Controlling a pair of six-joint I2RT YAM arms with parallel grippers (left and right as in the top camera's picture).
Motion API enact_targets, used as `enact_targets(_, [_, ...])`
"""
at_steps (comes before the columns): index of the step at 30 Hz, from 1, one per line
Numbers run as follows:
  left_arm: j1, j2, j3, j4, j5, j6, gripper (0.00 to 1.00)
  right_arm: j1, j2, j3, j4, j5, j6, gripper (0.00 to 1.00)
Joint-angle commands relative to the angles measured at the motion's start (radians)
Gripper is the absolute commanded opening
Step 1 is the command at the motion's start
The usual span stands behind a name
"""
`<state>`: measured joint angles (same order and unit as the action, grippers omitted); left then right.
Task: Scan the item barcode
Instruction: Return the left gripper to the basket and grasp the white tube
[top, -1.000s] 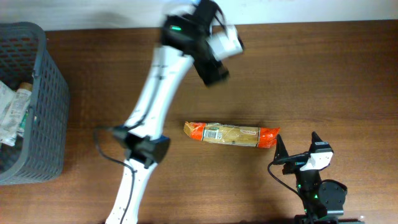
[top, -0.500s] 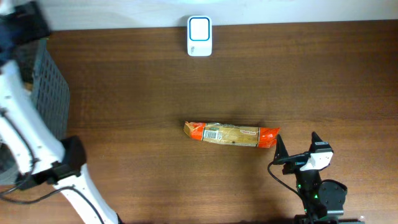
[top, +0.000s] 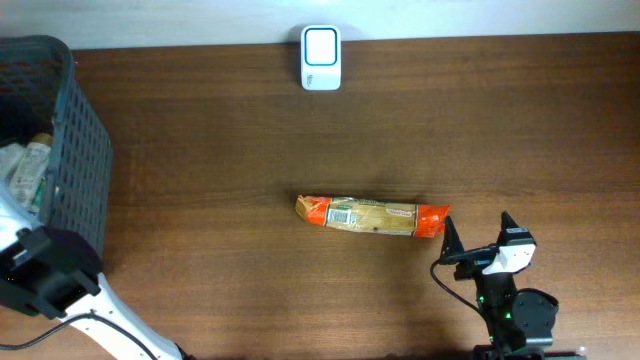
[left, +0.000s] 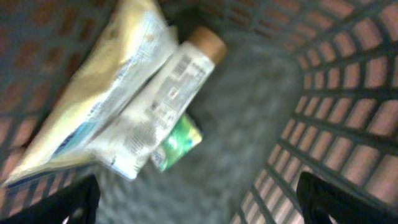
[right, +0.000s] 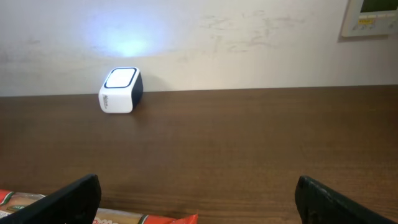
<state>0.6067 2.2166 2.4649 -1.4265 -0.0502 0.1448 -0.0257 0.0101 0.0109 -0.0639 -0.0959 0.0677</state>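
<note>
The item, a long tan packet with orange ends (top: 372, 215), lies flat mid-table with a white label facing up. A white barcode scanner (top: 321, 45) stands at the far edge; it also appears in the right wrist view as the scanner (right: 120, 90). My right gripper (top: 477, 226) rests open just right of the packet, whose orange end (right: 168, 219) shows low between the fingers. My left gripper (left: 199, 208) hangs open over the grey basket (top: 60, 150), above a yellow pouch (left: 87, 99) and a white tube (left: 163, 99), holding nothing.
The basket's mesh wall (left: 348, 106) rises close on the right of the left gripper. A small green packet (left: 178, 144) lies under the tube. The left arm's black joint (top: 45, 275) sits at the front left. A pale wall (right: 249, 37) backs the table.
The left arm has swung from over the scanner at the back to the left and over the basket, uncovering the scanner. The packet and right arm have not moved.
</note>
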Motion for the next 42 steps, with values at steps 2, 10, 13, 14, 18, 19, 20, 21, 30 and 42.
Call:
enact_targets(2, [0.005,-0.011,-0.255,0.126,0.019,0.281,0.99,-0.008,-0.007,-0.005,-0.003,-0.005,-0.005,0.99])
enact_targets(10, [0.023,-0.010,-0.403,0.320,-0.105,0.405,0.99,-0.008,-0.007,-0.005,-0.003,-0.005,-0.005,0.99])
enact_targets(13, [0.029,-0.010,-0.433,0.374,-0.167,0.418,1.00,-0.008,-0.007,-0.005,-0.003,-0.005,-0.005,0.98])
enact_targets(14, [0.032,-0.010,-0.439,0.392,-0.177,0.418,1.00,-0.008,-0.007,-0.005,-0.003,-0.005,-0.005,0.99])
enact_targets(18, [0.042,-0.010,-0.495,0.494,-0.179,0.418,1.00,-0.008,-0.007,-0.005,-0.004,-0.005,-0.005,0.99])
enact_targets(19, [0.043,-0.010,-0.514,0.513,-0.175,0.418,1.00,-0.008,-0.007,-0.005,-0.004,-0.005,-0.005,0.99])
enact_targets(20, [0.044,-0.010,-0.541,0.539,-0.175,0.420,1.00,-0.008,-0.007,-0.005,-0.004,-0.005,-0.005,0.99])
enact_targets(21, [0.044,-0.010,-0.560,0.555,-0.175,0.425,0.99,-0.008,-0.007,-0.005,-0.004,-0.005,-0.005,0.99])
enact_targets(30, [0.060,-0.010,-0.698,0.690,-0.175,0.432,0.95,-0.008,-0.007,-0.005,-0.004,-0.005,-0.005,0.99])
enact_targets(42, [0.085,-0.010,-0.705,0.758,-0.174,0.432,0.84,-0.008,-0.007,-0.005,-0.004,-0.005,-0.005,0.99])
